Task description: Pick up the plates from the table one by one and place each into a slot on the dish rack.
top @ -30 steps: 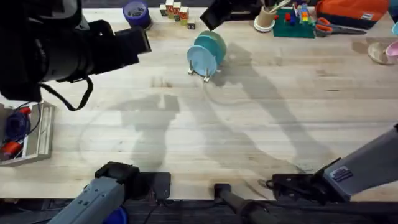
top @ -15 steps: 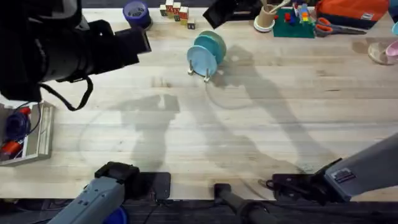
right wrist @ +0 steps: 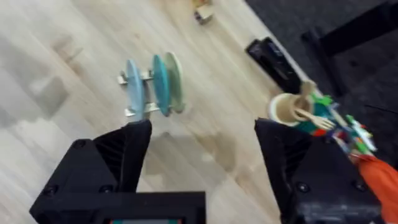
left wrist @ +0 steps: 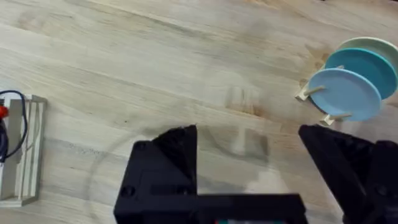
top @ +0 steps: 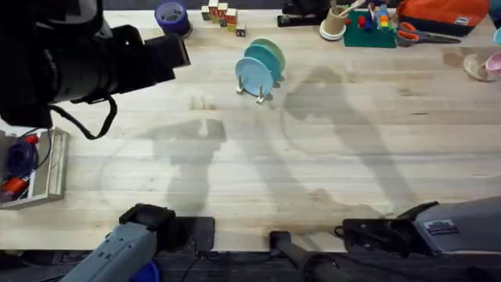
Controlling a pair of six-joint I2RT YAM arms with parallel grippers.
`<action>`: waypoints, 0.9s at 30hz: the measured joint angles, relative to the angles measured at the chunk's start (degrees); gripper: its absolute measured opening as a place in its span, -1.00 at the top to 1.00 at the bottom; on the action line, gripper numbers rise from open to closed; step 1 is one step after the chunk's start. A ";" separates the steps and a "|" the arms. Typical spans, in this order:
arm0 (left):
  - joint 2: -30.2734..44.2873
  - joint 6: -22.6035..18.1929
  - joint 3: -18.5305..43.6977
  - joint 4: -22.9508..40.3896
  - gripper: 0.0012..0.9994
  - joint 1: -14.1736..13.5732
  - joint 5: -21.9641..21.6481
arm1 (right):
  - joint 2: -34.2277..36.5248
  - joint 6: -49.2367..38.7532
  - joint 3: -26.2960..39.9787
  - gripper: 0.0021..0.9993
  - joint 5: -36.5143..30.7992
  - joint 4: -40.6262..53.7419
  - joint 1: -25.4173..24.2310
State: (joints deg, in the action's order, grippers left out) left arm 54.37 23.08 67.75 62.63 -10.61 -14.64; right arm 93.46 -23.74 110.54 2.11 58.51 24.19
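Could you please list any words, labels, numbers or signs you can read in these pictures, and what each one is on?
No text is readable.
White label on the right arm: print too blurred to read.
Small blocks at the table's far edge: coloured faces, any markings too small to read.
Plates: plain, unmarked.

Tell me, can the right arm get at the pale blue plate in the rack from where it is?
Probably yes. The right gripper is open and empty, facing the dish rack across bare table. The pale blue plate stands outermost, with nothing in front of it.
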 joint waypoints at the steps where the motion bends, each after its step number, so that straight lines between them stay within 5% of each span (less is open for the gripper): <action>1: 0.00 0.02 0.00 0.00 -0.99 0.00 -0.02 | -0.87 -0.38 0.00 -0.99 0.00 0.06 -0.69; 10: 0.00 0.01 0.00 -0.02 -0.99 0.00 -0.01 | -13.40 -1.84 -9.64 -0.99 0.00 -6.60 -9.13; 27: 0.00 0.02 0.00 -0.02 -0.99 0.00 -0.02 | -33.18 0.80 -38.41 -0.99 0.00 -18.32 -11.67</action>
State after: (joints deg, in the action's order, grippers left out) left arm 54.37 23.09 67.75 62.61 -10.61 -14.66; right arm 60.28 -22.94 72.13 2.11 40.19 12.51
